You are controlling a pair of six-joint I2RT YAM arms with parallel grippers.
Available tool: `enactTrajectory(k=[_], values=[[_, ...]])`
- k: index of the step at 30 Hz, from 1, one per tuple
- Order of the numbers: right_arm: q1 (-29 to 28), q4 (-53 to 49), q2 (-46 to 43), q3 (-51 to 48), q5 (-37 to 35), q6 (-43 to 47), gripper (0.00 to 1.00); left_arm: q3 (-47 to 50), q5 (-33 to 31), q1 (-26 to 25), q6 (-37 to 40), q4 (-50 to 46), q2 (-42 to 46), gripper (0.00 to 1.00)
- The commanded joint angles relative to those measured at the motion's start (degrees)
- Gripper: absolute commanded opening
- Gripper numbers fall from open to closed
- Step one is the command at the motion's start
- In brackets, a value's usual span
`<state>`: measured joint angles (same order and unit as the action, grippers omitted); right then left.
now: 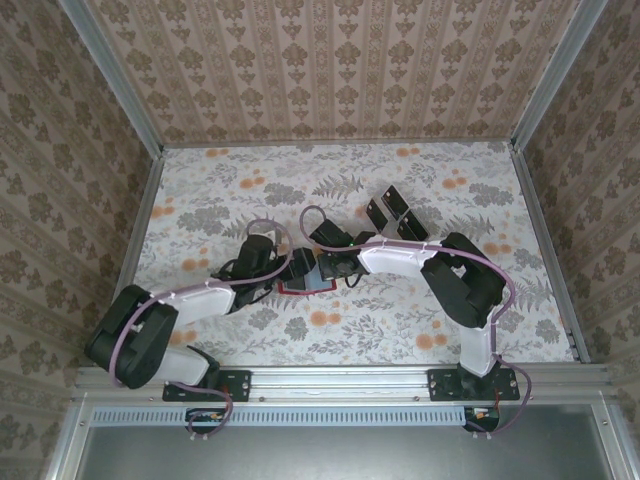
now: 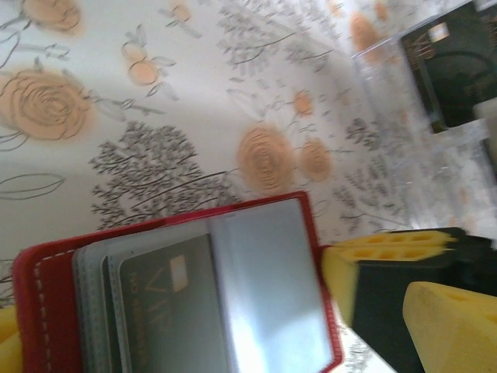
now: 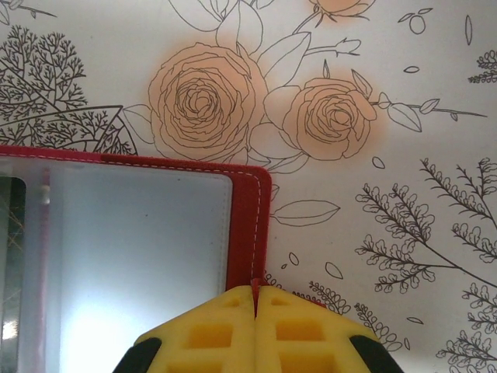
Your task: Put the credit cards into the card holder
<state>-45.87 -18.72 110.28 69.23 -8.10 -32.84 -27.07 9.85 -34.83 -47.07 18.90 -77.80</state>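
Observation:
The red card holder (image 1: 300, 288) lies open on the floral table between the two arms. My right gripper (image 3: 255, 294) is shut on its red edge (image 3: 250, 210), with a sliver of red pinched between the yellow pads. My left gripper (image 2: 233, 342) is open, its yellow fingers (image 2: 458, 330) standing on either side of the card holder (image 2: 46, 311). One dark credit card (image 2: 167, 311) with gold lettering sits in a left-hand pocket; the right clear pocket (image 2: 272, 295) holds nothing. More black credit cards (image 1: 395, 212) stand behind the right arm.
The spare cards (image 2: 454, 66) appear to rest in a clear plastic stand (image 2: 388, 101). Patterned walls (image 1: 330, 70) close in the table on three sides. Open tabletop (image 1: 200, 200) lies at the back left.

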Motion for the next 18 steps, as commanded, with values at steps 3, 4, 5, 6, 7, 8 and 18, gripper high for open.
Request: enactTrajectory(k=[3, 4, 5, 6, 7, 8, 18], values=[[0.9, 1.7, -0.9, -4.0, 5.8, -2.3, 0.0, -0.7, -1.2, -2.1, -2.7, 1.5, 4.0, 1.0], [1.4, 2.9, -1.8, -4.9, 6.4, -3.1, 0.0, -0.7, -1.7, -2.7, -3.0, 2.2, 4.1, 1.0], [2.1, 4.5, -2.7, -6.1, 7.6, -3.9, 0.0, -0.8, -2.1, -3.5, -3.4, 2.6, 4.1, 1.0], [2.8, 6.2, -3.4, -7.4, 8.7, -4.8, 0.0, -0.8, -2.4, -4.1, -3.7, 3.3, 3.8, 1.0], [3.6, 8.5, -4.3, -8.9, 10.3, -6.0, 0.0, -0.8, -2.7, -4.8, -4.1, 4.2, 3.4, 1.0], [4.6, 10.9, -5.1, -10.5, 12.0, -7.6, 0.0, -0.9, -3.0, -5.5, -4.4, 5.1, 2.7, 1.0], [10.9, 31.8, -6.8, -22.9, 22.8, -21.0, 0.0, -1.3, -4.6, -10.6, -7.1, 13.9, -4.0, 1.0]])
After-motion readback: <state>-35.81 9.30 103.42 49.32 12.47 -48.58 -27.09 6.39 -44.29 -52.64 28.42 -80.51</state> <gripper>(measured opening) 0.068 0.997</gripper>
